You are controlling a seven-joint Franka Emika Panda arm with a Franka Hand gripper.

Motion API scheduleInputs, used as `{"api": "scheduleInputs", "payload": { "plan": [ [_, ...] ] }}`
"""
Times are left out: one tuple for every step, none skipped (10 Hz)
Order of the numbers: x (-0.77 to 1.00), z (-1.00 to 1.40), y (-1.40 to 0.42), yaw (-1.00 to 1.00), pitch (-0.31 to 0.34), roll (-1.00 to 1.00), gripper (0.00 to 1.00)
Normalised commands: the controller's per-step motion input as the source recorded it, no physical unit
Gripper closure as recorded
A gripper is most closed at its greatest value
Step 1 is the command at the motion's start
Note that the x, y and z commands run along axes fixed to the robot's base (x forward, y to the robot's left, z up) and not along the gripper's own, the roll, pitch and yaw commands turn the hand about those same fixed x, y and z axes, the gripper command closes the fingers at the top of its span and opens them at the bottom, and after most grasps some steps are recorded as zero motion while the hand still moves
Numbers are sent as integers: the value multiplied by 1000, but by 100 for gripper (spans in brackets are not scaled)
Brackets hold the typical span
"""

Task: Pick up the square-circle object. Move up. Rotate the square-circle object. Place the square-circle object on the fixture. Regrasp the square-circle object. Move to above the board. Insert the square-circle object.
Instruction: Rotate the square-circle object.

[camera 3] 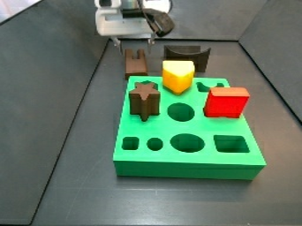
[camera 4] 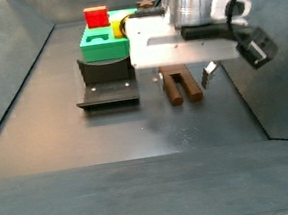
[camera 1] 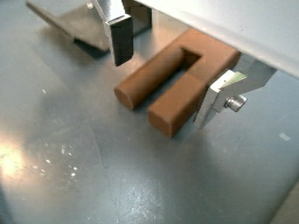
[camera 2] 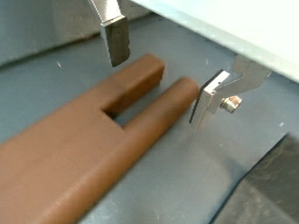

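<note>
The gripper (camera 1: 176, 74) is standing wide open, holding nothing. In both wrist views its fingers (camera 2: 114, 42) are hanging at the two sides of the peg (camera 1: 173, 83) — one finger is beside one prong and the second finger (camera 1: 222, 96) is just beside the outer face of the other prong, with no clear contact. The peg is lying flat on the grey floor (camera 1: 82, 166), with its forked end between the jaws and its solid end reaching out past them (camera 2: 70, 157).

In a side view the gripper (camera 4: 189, 71) is hovering low over the peg (camera 4: 180, 86), and the fixture (camera 4: 105, 82) is standing just beside it. The board (camera 3: 189, 128) is lying near — a yellow block (camera 3: 177, 77), a red block (camera 3: 227, 101) and a star peg (camera 3: 144, 99) are sitting on it.
</note>
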Motion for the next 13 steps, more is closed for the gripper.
{"api": "scheduleInputs", "payload": {
  "plan": [
    [-10,1000,6,-15,68,22,0],
    [-12,1000,5,-16,81,37,0],
    [-17,1000,6,-18,84,55,0],
    [-23,1000,7,-17,83,80,0],
    [-27,988,5,-16,88,95,0],
    [-28,852,2,-10,92,105,0],
    [-29,717,-2,-3,92,116,0],
    [0,0,0,1000,0,0,0],
    [-3,-134,-8,1000,1,1,0],
    [-1,-216,-9,1000,1,2,0],
    [37,-198,0,1000,-1,3,0],
    [36,-103,-3,1000,-3,2,0],
    [31,-64,-3,1000,-3,1,0]
  ]
}}
